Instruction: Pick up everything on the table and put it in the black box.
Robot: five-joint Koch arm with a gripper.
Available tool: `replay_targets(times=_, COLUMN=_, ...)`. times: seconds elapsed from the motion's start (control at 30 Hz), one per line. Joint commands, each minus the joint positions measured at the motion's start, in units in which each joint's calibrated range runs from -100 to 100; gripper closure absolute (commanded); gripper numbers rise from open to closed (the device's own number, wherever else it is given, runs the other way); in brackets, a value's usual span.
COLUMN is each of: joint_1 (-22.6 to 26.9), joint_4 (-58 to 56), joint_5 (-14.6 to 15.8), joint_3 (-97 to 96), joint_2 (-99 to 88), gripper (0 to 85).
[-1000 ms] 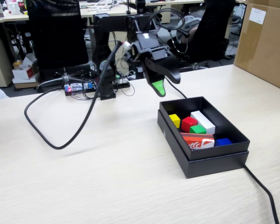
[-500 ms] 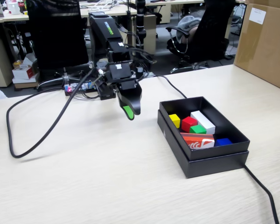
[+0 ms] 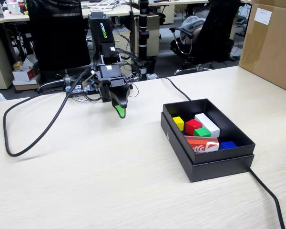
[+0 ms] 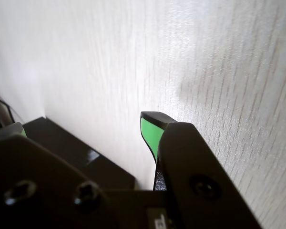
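Arm folded back, fingers [image 3: 120, 112] angled down above table [image 3: 109, 181]; spread or pressed, cannot tell.

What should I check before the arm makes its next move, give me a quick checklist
1. Yellow cube, red cube and green cube inside the black box: ok.
2. No cube on the visible table: ok.
3. Claw clear of the box: ok.
4. Claw empty: ok.
5. Black cable out of the arm's way: cannot tell.
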Motion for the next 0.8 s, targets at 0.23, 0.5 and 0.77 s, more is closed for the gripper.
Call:
replay_targets(times=0.23, joint_1=0.5, joint_4=26.7, joint_5=-0.8, joint_3=-19.8, joint_2=-6.0, gripper=37.8)
replay_targets(times=0.5, joint_1=2.0, joint_4=30.5, joint_5=-0.3, joint_3=-26.7, joint_2=-6.2, gripper=37.1)
replay_targets(times=0.77, joint_1=2.1, joint_4=28.5, joint_5=1.3, joint_3=-28.1, joint_2=-3.8, gripper=37.4)
